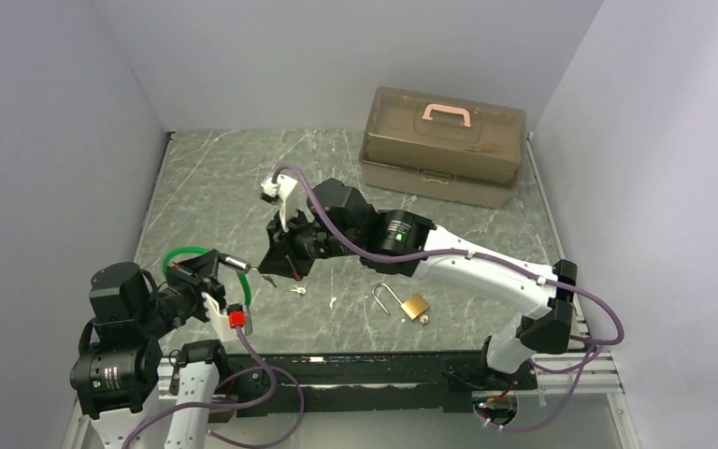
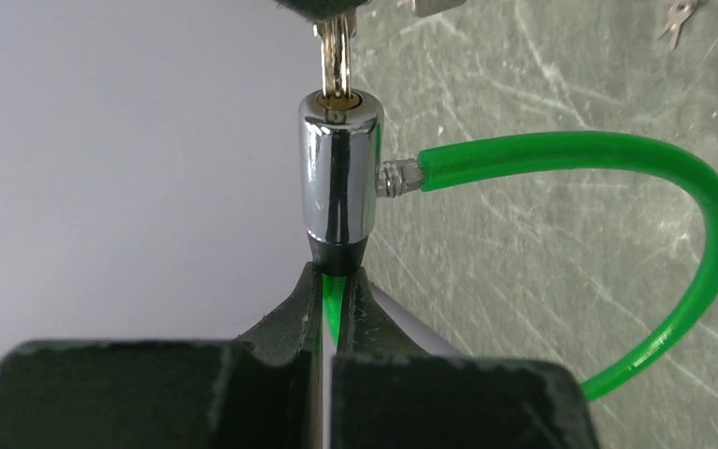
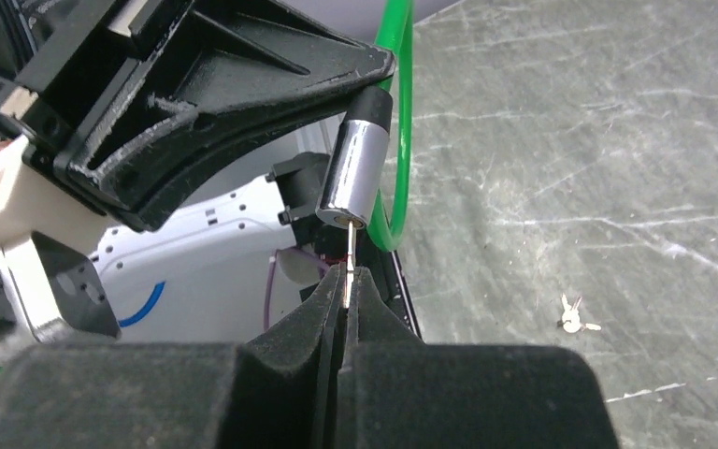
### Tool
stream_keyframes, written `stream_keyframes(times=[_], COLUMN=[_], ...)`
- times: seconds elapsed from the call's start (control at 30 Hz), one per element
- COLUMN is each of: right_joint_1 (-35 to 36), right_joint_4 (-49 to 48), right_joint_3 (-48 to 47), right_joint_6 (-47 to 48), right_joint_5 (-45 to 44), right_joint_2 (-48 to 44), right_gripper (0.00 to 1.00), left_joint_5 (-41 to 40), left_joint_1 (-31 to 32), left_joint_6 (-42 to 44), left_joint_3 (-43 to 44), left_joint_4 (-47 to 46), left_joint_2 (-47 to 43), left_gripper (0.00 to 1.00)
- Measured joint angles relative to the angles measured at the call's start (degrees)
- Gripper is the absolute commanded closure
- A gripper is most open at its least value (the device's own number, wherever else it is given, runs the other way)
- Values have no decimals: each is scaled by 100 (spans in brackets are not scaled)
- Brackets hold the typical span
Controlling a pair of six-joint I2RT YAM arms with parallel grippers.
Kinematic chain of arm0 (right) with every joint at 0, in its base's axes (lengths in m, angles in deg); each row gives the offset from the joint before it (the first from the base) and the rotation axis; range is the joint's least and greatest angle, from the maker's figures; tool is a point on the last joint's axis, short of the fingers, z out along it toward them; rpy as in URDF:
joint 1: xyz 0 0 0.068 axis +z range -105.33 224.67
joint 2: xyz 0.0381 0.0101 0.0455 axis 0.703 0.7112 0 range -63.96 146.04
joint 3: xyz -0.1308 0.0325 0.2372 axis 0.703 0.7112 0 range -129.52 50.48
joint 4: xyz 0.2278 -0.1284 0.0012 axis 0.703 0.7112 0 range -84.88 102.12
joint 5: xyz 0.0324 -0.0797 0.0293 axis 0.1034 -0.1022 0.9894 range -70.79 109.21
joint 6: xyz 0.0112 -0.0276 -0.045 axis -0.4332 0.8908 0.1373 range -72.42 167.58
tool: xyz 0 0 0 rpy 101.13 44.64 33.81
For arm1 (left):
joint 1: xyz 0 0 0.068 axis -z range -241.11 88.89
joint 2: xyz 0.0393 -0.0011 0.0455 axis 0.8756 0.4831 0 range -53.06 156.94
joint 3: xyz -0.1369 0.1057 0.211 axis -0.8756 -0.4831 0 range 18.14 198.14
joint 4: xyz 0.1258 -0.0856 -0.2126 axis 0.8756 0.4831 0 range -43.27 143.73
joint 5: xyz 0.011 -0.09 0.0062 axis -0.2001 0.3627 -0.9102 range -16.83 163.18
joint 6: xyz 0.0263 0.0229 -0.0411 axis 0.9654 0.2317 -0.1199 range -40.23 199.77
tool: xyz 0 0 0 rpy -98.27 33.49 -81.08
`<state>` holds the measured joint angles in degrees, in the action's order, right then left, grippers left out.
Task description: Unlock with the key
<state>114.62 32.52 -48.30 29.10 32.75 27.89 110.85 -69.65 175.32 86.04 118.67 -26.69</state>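
The lock is a chrome cylinder (image 2: 340,173) on a green cable (image 2: 617,154) that loops round to the right. My left gripper (image 2: 337,276) is shut on the cable's end right behind the cylinder's black collar and holds it off the table. A silver key (image 3: 349,251) stands in the keyhole at the cylinder's (image 3: 355,168) free end. My right gripper (image 3: 348,276) is shut on the key's head, tips just short of the cylinder. From above, the two grippers meet tip to tip at the left of the table, around the lock (image 1: 234,263).
A brass padlock (image 1: 415,306) with its shackle open lies at the front middle. A small bunch of loose keys (image 1: 297,290) lies on the table near the grippers. A brown toolbox (image 1: 444,145) with a pink handle stands at the back right.
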Motion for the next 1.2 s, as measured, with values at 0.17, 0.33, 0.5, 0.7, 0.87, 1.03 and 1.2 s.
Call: stream_keyframes(times=[0.17, 0.33, 0.5, 0.7, 0.87, 1.03, 1.2], right_joint_1=[-127, -142, -177, -459, -595, -619, -619], right_joint_4=[-57, -140, -142, -205, -234, -350, -575], right_joint_3=[483, 931, 1351, 1742, 1958, 2065, 2267], right_joint_6=[-17, -2, 96, 162, 223, 251, 245], right_joint_5=[267, 365, 326, 431, 684, 929, 1147], right_joint_2=[-459, -1167, -1805, -2055, -2050, -2063, -2155], right_gripper=[100, 100, 100, 100, 100, 100, 100], left_joint_5=[511, 1113, 1744, 2640, 2986, 3112, 3171], left_joint_1=[26, 26, 26, 26, 28, 26, 28], left_joint_6=[-199, -551, -903, -787, -601, -551, -481], left_joint_3=[-188, -562, -1108, -1196, -1189, -1102, -1049], left_joint_4=[-103, -446, -846, -1226, -1276, -1281, -1272], left_joint_2=[-35, -101, -291, -337, -337, -337, -380], left_gripper=[100, 100, 100, 100, 100, 100, 100])
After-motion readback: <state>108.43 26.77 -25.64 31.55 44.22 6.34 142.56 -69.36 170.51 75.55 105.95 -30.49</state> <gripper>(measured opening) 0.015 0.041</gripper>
